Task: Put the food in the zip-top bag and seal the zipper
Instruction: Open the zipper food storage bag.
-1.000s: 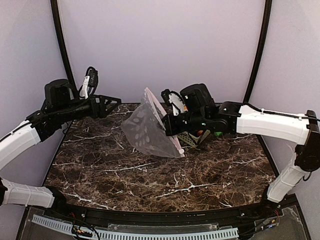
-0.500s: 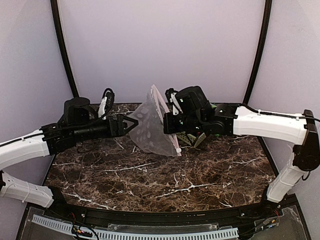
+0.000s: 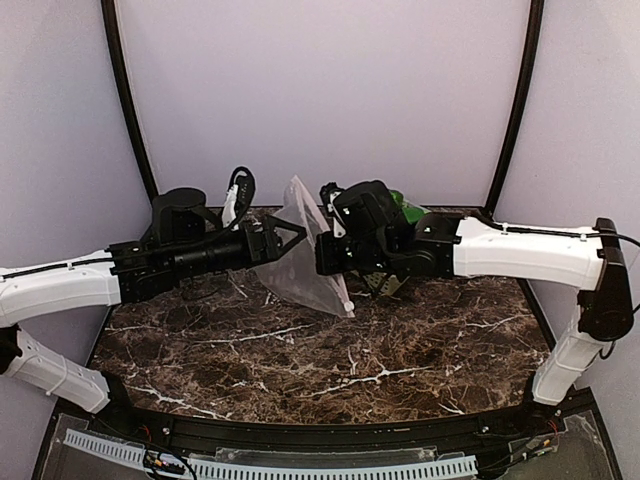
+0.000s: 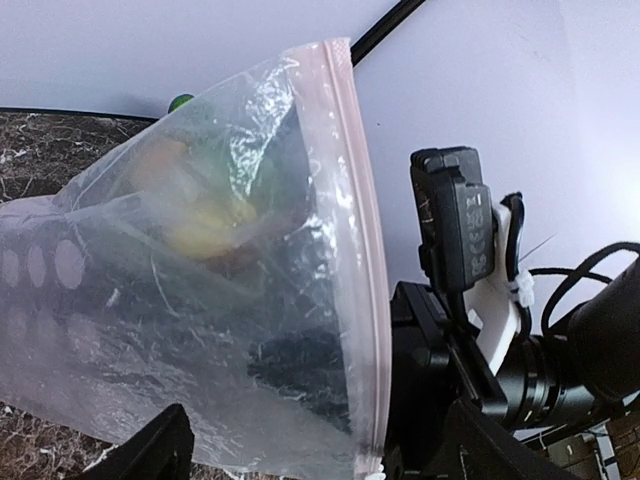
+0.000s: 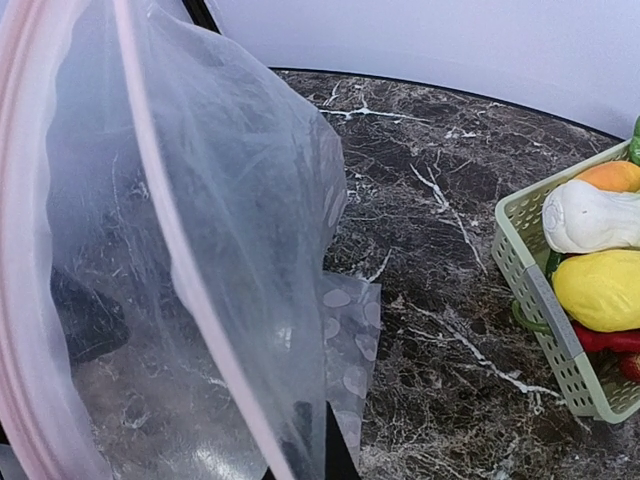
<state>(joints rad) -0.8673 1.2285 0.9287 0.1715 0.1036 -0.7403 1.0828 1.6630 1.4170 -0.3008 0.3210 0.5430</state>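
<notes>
A pale green lattice basket [image 5: 535, 300] stands on the right half of the table, mostly hidden in the top view behind the right arm's wrist. In it lies the food: a white bok choy [image 5: 590, 215], a rounded yellow piece, an orange piece [image 5: 612, 176] and a red piece [image 5: 608, 340] low against the basket wall. A green piece [image 3: 405, 208] shows just above the right forearm.

The zip-top bag [image 3: 298, 270] hangs in the air between the two arms, above the table's far middle, with its lower corner near the surface. The right gripper [image 3: 322, 258] is clamped on the bag's mouth edge and carries it. The left gripper [image 3: 292, 238] stands with its jaws wide apart. Its fingers [image 4: 150, 450] sit on either side of the bag's lower edge without pinching it.

From the left wrist the bag fills the view and blocks the basket, which shows only as yellow and green blurs through the plastic.

The table [image 3: 350, 360] is dark brown marble with white veins. Behind it is a plain pale lilac wall [image 3: 320, 90], framed by two black curved poles [image 3: 125, 90].

The bag is thin, clear and crinkled, and printed with pale round dots. The zipper [image 4: 352, 200] is a narrow pinkish strip along its mouth.
</notes>
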